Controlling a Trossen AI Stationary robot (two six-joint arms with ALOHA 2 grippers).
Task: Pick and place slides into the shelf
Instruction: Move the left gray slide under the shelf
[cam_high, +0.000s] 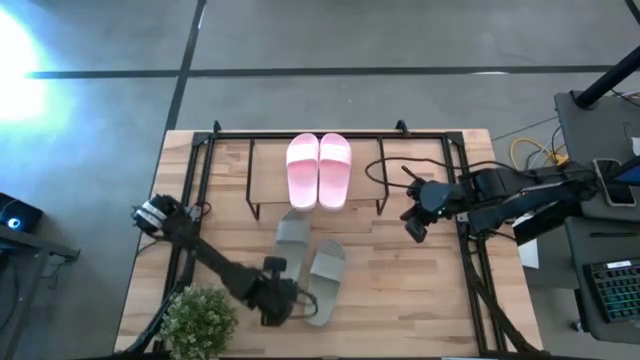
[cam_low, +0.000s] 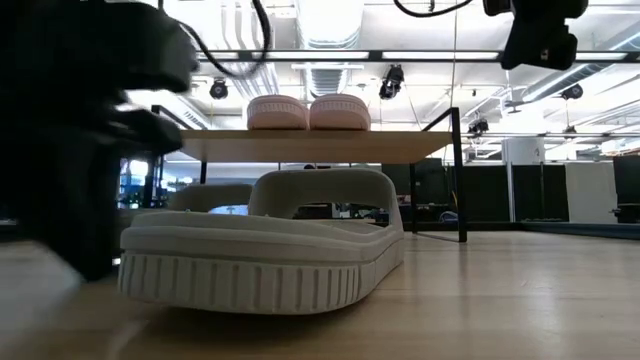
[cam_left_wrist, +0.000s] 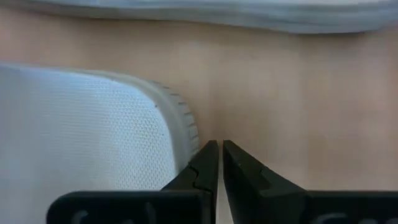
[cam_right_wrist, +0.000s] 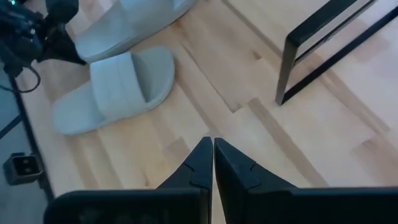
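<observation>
The left gripper (cam_left_wrist: 219, 152) is squeezed tight with nothing in it, right next to a grey-green slide (cam_high: 325, 280). The pink slides (cam_high: 318, 170) sit on the shelf (cam_low: 300, 146). The right gripper (cam_right_wrist: 211, 152) is squeezed tight too.

the high view looks straight down on the whole counter (cam_high: 400, 270), far enough off to take in both arms and the floor around it. the low view sits at counter height, very near a grey-green slide (cam_low: 265, 245), facing level across to the shelf (cam_low: 320, 145) and the room behind. the left wrist view looks past the left claw (cam_left_wrist: 220, 149) at the counter from very close. the right wrist view looks down from higher up, past the right claw (cam_right_wrist: 211, 146). the high, low and right wrist views share the grey-green slides.
</observation>
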